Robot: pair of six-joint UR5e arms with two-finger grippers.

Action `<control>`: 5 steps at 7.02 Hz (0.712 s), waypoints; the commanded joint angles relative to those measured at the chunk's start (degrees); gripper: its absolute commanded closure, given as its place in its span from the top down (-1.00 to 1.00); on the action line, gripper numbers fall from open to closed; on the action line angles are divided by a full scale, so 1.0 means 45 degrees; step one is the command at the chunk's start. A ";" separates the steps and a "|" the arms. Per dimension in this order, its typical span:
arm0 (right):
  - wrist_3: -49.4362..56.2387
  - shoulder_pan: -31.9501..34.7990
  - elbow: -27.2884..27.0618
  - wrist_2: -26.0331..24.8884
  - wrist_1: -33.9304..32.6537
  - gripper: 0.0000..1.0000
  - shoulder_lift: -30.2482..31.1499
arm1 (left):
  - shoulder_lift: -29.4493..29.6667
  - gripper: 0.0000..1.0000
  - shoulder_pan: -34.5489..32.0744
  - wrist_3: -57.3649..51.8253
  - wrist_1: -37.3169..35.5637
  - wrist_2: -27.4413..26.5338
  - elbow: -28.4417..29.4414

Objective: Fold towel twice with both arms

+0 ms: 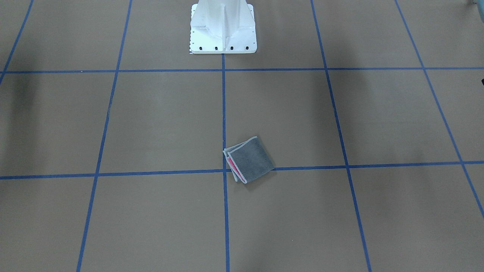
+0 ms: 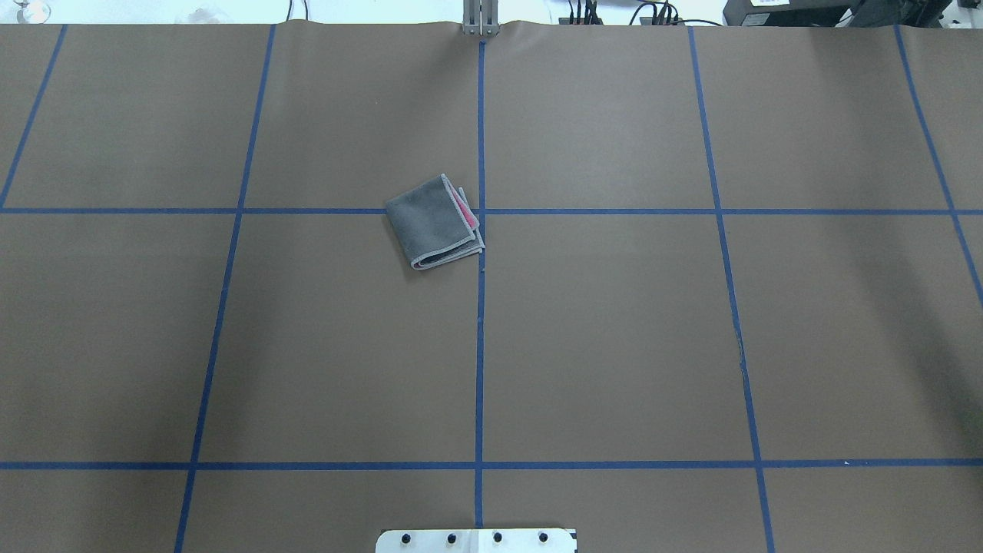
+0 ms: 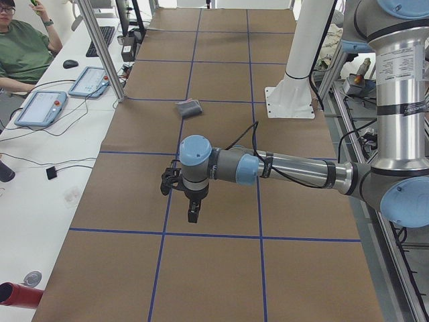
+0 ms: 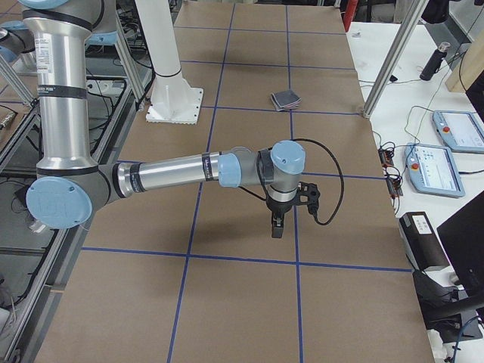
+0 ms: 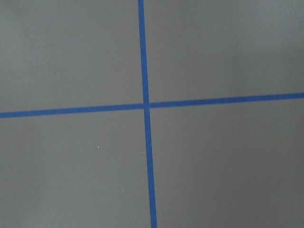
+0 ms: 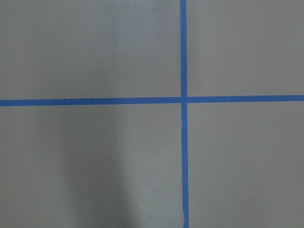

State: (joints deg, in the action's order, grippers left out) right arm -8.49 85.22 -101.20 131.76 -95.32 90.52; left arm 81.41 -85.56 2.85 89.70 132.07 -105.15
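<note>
A small square terry towel (image 1: pixel 250 160), dark grey face up with light grey stitched edging, lies folded in stacked layers on the brown paper-covered table (image 2: pixel 614 346). In the front-facing view it sits just below the middle of the frame, over the crossing of two blue tape lines (image 1: pixel 224 113). A sliver of pink shows between the layers at its left edge. The white pedestal base (image 1: pixel 223 28) stands at the top centre of that view, well apart from the towel. The silver-grey tubular left arm (image 3: pixel 295 171) reaches across the middle of the left side view. Its black two-finger left gripper (image 3: pixel 192 213) points down above bare table, well apart from the towel. In the right side view the silver-grey right arm (image 4: pixel 174 172) does likewise, its black right gripper (image 4: pixel 277 227) hanging mid-frame. I cannot tell whether either gripper's fingers are spread or pressed together. Neither touches the towel. Both wrist views show only brown surface and crossed tape.
</note>
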 commanded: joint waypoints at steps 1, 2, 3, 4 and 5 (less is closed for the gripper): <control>0.0712 0.0203 0.0125 0.0271 -0.0009 1.00 0.0119 | -0.0005 1.00 -0.0048 -0.0125 -0.0169 -0.0032 0.0123; 0.1372 0.0300 0.0358 0.0272 -0.0009 1.00 0.0080 | 0.0014 1.00 -0.0068 -0.0125 -0.0169 -0.0051 0.0181; 0.1727 0.0398 0.0650 0.0272 -0.0009 1.00 -0.0017 | 0.0014 1.00 -0.0203 -0.0125 -0.0169 -0.0052 0.0201; 0.1769 0.0399 0.0982 0.0272 0.0068 1.00 0.0001 | 0.0053 1.00 -0.0534 -0.0125 -0.0207 -0.0052 0.0221; 0.2408 0.0457 0.1391 0.0272 0.0127 1.00 0.0176 | 0.0054 1.00 -0.0556 -0.0125 -0.0208 -0.0032 0.0221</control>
State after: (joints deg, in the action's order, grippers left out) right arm -0.24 87.00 -97.04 132.97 -95.06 90.75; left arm 81.59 -87.43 2.29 88.83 131.86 -104.21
